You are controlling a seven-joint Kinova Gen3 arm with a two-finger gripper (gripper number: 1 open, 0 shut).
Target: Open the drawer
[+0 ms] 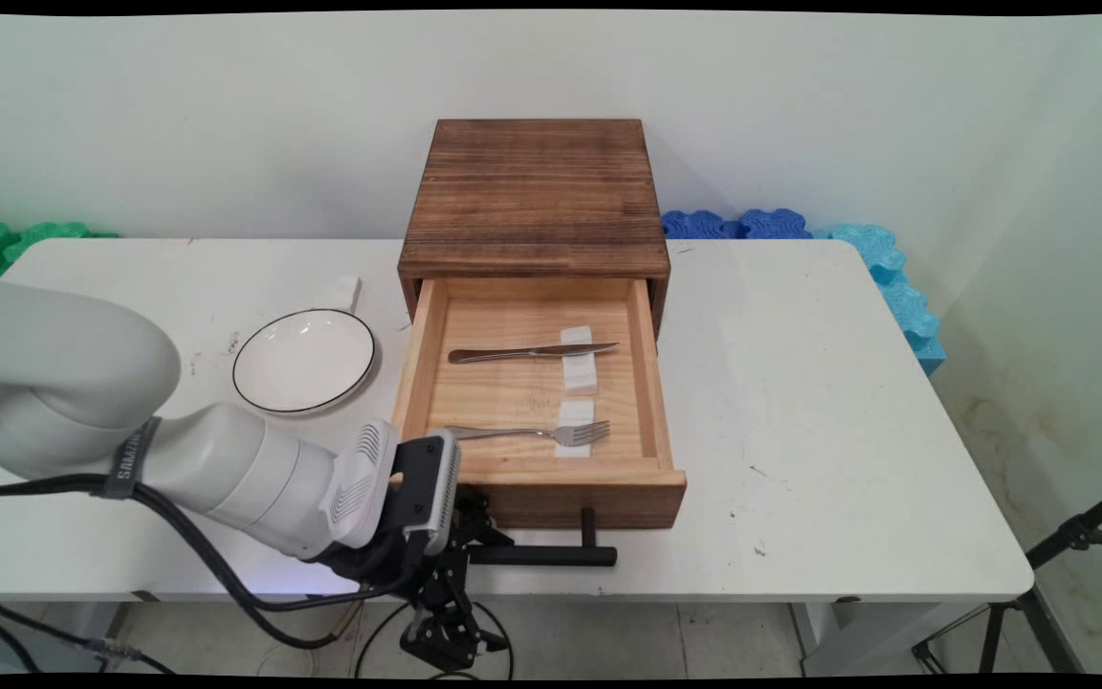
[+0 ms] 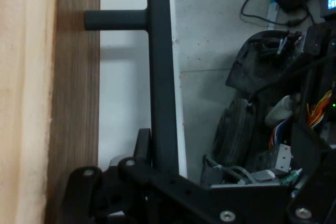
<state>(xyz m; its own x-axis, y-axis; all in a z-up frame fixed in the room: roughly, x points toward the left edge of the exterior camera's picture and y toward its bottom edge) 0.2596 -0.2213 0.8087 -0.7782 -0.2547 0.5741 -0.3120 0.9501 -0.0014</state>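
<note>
Main view: tool (image 1: 474, 547) sits low at the tabletop's (image 1: 800, 402) near edge, at 7 o'clock from the pulled-out drawer (image 1: 532, 392), on the left end of the black bar handle (image 1: 551, 554).
Drawer contents: knife (image 1: 532, 353) lies across the far half, fork (image 1: 532, 433) across the near half, each resting on a small white pad.
Surroundings: white plate (image 1: 304, 361) with a dark rim lies at 9 o'clock from the drawer; a small white block (image 1: 347, 291) sits beyond it; dark wooden box (image 1: 534, 196) houses the drawer.
Writing: strap on the arm carries lettering too small to read.
Hand view: handle (image 2: 160, 77) runs from 12 to 6 o'clock, down into the tool (image 2: 157, 174), which is open around it; one post joins the bar to the drawer front (image 2: 73, 103) at 9 o'clock. Cables and dark equipment on the floor show here.
</note>
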